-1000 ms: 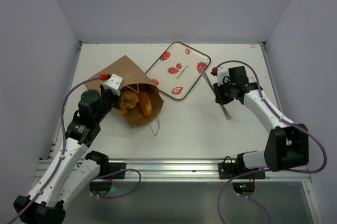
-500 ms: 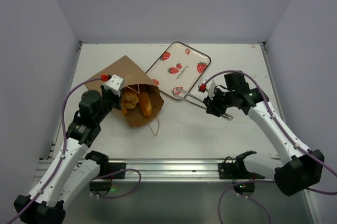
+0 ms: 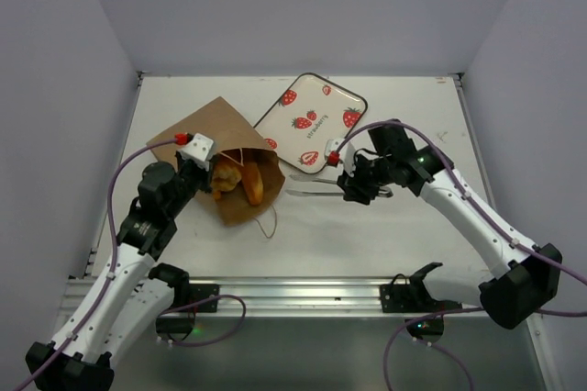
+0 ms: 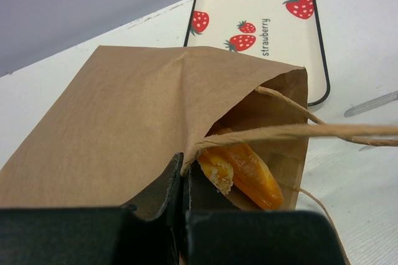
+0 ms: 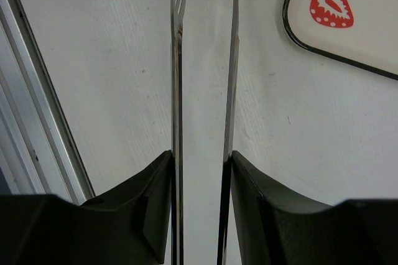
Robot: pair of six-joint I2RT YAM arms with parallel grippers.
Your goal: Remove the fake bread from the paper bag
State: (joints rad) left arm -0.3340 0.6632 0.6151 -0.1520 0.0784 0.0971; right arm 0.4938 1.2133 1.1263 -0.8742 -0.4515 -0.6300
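Observation:
The brown paper bag [image 3: 206, 129] lies on its side, mouth toward the right. My left gripper [image 3: 204, 163] is shut on the upper edge of the bag mouth [image 4: 185, 165] and holds it lifted open. Glossy orange-golden fake bread [image 3: 240, 180] shows inside the mouth; the left wrist view shows a long piece and a crumbly-looking one [image 4: 239, 168]. My right gripper [image 3: 347, 185] is part open, holding metal tongs [image 3: 316, 184] with both arms [image 5: 176, 60] between its fingers. The tongs point left at the bag mouth, with their tips a short way from it.
The white strawberry-print tray [image 3: 312, 120] lies just behind the tongs, right of the bag, and its corner shows in the right wrist view [image 5: 348, 16]. A cord handle loop [image 3: 269, 221] trails from the bag toward the metal rail [image 3: 303, 290] at the near edge.
My right arm has swung left, turning the tongs from pointing away at the right to lying level and pointing at the bag mouth. The left gripper and the bag have stayed put.

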